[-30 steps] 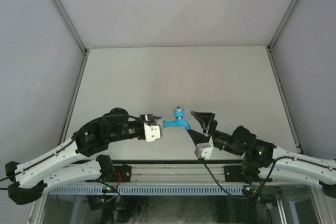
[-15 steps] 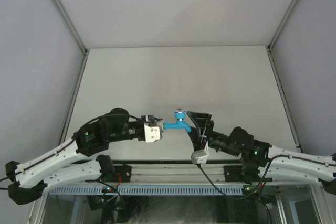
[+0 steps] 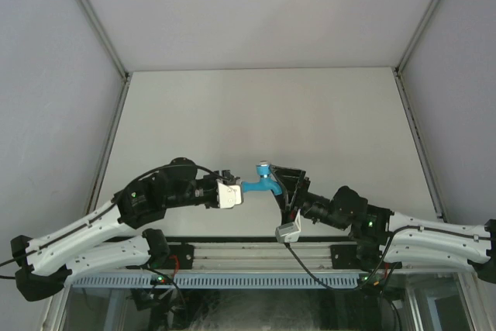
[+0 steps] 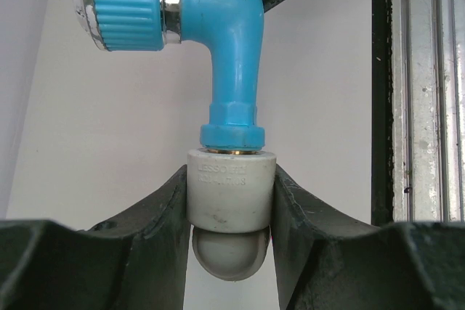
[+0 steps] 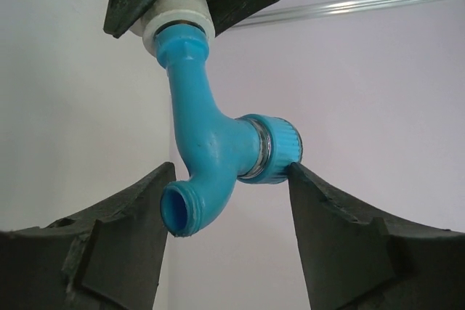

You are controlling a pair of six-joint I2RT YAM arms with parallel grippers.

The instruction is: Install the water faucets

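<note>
The right gripper (image 5: 231, 172) has swung in around the water faucet (image 3: 260, 182), jaws spread and not yet pinching, while the left gripper (image 3: 230, 191) clamps the white-grey fitting (image 4: 230, 194) at its base, held mid-air between the arms, likely ready for screwing in.

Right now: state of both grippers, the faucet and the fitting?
left gripper: shut on the pipe fitting.
right gripper: open, a finger either side of the faucet.
faucet: threaded end seated in the pipe fitting.
pipe fitting: clamped between the left fingers.
</note>
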